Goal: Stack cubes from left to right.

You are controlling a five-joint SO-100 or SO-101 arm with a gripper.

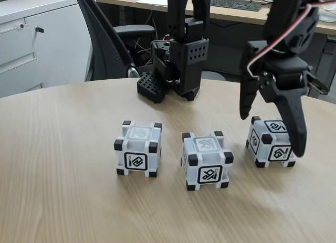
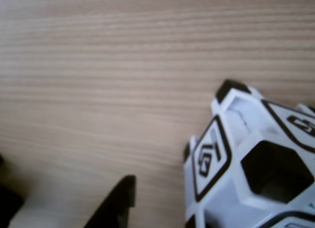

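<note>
Three white cubes with black corners stand in a row on the wooden table (image 1: 63, 201): the left cube (image 1: 138, 148), the middle cube (image 1: 207, 160) and the right cube (image 1: 269, 141). My gripper (image 1: 271, 135) hangs open at the right cube. One finger ends left of that cube, and the long finger (image 1: 296, 130) reaches down in front of its right side. In the wrist view the right cube (image 2: 231, 154) lies at the lower right, just right of a black fingertip (image 2: 122, 196) and apart from it. All three cubes rest on the table, none on another.
The black perforated arm base (image 1: 184, 56) and a small black perforated block (image 1: 151, 88) sit at the table's far edge. Behind are an office chair (image 1: 107, 41), a grey cabinet (image 1: 37, 43) and a desk with a keyboard (image 1: 236, 2).
</note>
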